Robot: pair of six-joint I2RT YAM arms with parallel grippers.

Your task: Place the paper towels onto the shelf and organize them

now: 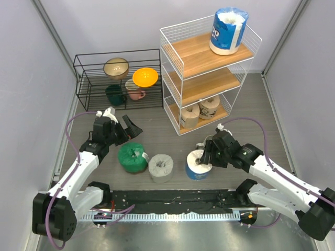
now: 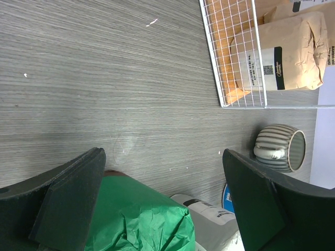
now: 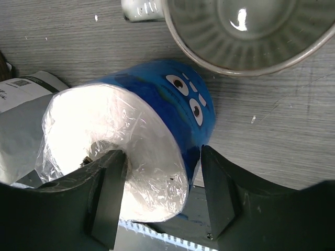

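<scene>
The white wire shelf (image 1: 209, 73) stands at the back right. One blue-wrapped roll (image 1: 228, 30) stands on its top board and two tan rolls (image 1: 190, 115) (image 1: 210, 106) on the bottom board. On the table stand a green roll (image 1: 132, 157), a grey roll (image 1: 160, 167) and a second blue-wrapped roll (image 1: 199, 164). My right gripper (image 3: 162, 193) is part open around that blue roll's (image 3: 157, 104) wall, with one finger in its core. My left gripper (image 2: 162, 198) is open and empty, just above and behind the green roll (image 2: 141, 219).
A ribbed grey-white mug (image 3: 246, 31) lies right beside the blue roll, and shows in the left wrist view (image 2: 280, 147). A low black wire rack (image 1: 118, 78) with bowls and cups stands at the back left. Grey walls close both sides.
</scene>
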